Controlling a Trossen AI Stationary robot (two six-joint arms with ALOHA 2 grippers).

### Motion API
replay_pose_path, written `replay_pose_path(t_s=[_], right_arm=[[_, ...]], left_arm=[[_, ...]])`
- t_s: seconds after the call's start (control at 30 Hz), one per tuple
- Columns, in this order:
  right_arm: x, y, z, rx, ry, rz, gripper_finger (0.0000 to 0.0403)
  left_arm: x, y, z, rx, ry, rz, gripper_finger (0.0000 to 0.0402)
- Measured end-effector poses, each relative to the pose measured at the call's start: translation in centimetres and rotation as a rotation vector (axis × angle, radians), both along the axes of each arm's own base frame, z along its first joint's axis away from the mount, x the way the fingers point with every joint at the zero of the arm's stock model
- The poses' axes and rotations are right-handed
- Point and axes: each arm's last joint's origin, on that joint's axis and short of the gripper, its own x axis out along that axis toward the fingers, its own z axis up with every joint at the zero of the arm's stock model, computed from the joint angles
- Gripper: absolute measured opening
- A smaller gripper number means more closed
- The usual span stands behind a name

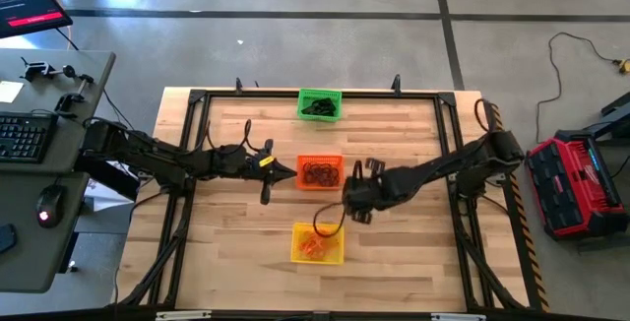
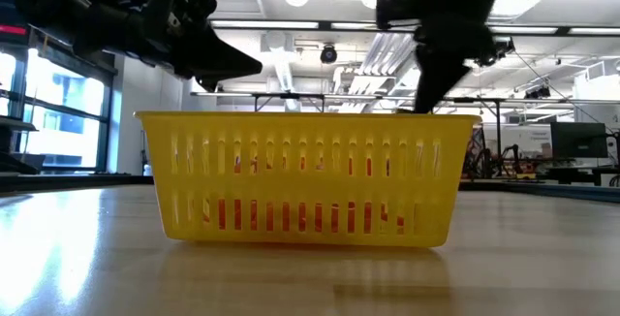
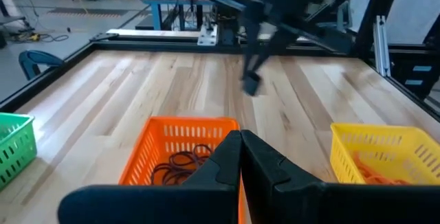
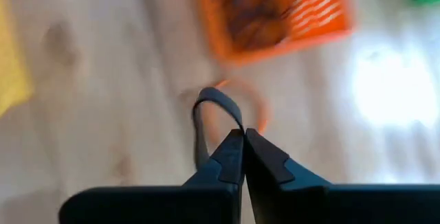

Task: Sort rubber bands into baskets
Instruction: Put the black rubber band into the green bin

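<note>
Three baskets stand in a row down the table's middle: green (image 1: pixel 319 104) at the far side with dark bands, orange (image 1: pixel 320 172) in the middle with dark brown bands (image 3: pixel 180 162), and yellow (image 1: pixel 317 243) nearest with orange bands (image 3: pixel 371 168). My right gripper (image 1: pixel 346 211) hovers between the orange and yellow baskets, shut on a dark rubber band (image 4: pixel 206 107). A thin orange arc (image 4: pixel 261 110) shows beside that band. My left gripper (image 3: pixel 240 138) is shut with nothing in it, at the orange basket's left side. My right gripper pinches one end of the dark band's loop (image 4: pixel 235 122) between its two fingertips. The fingers slant down from the table's right. The loop hangs past the fingertips, above the wood. Whether the orange arc is held too, I cannot tell through the blur.
A black frame (image 1: pixel 197 99) runs round the tabletop's edges. Bare wood (image 1: pixel 236 252) lies left and right of the basket row. A desk with a keyboard and mouse (image 1: pixel 49 203) stands off the table's left side. A red case (image 1: pixel 571 183) sits on the floor to the right.
</note>
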Motion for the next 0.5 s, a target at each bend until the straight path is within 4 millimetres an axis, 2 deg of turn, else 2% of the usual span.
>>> replay_pose_path(t_s=[0.27,0.5], right_arm=[[2.5,-6.1,1.1,-0.045,-0.192,-0.121,0.0],[4.3,-12.2,2.0,0.024,-0.402,-0.208,0.0]], left_arm=[[0.0,0.0,0.1,-0.009,-0.006,0.005,0.0],[0.0,0.3,0.1,0.01,-0.006,0.012,0.0]])
